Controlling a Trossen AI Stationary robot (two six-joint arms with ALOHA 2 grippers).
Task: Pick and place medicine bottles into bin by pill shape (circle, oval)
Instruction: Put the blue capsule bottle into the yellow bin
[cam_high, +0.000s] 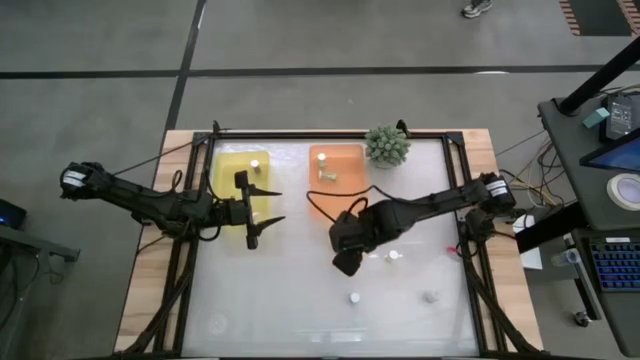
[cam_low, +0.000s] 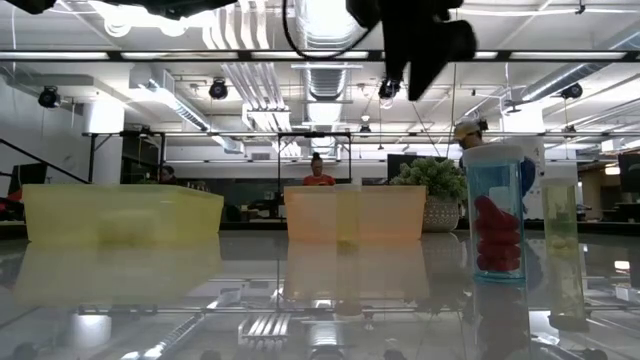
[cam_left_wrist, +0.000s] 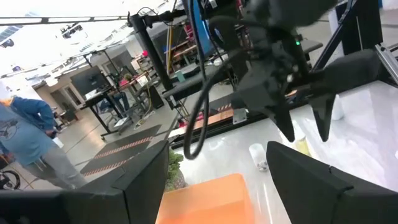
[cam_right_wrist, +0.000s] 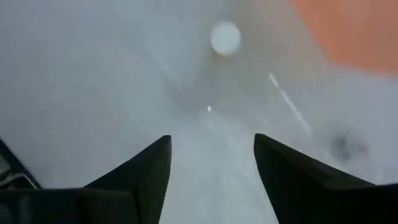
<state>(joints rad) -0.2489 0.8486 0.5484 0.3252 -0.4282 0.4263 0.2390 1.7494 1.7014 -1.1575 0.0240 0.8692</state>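
Note:
Tiny white-capped medicine bottles stand upright on the glossy table: one (cam_high: 395, 256) just right of my right gripper, and two nearer the front edge (cam_high: 354, 297) (cam_high: 430, 296). One bottle stands in the yellow tray (cam_high: 255, 163) and one in the orange tray (cam_high: 325, 172). The low view shows a bottle of red pills (cam_low: 495, 215) and a yellowish one (cam_low: 562, 240). My right gripper (cam_high: 345, 262) hangs open above the table in front of the orange tray, with a white cap (cam_right_wrist: 225, 37) ahead of its fingers. My left gripper (cam_high: 268, 207) is open and empty at the yellow tray's near right corner.
The yellow tray (cam_high: 232, 190) and orange tray (cam_high: 345, 155) sit side by side at the table's far side. A spiky green plant ball (cam_high: 387, 145) stands right of the orange tray. A black frame runs around the table. People show in the room behind.

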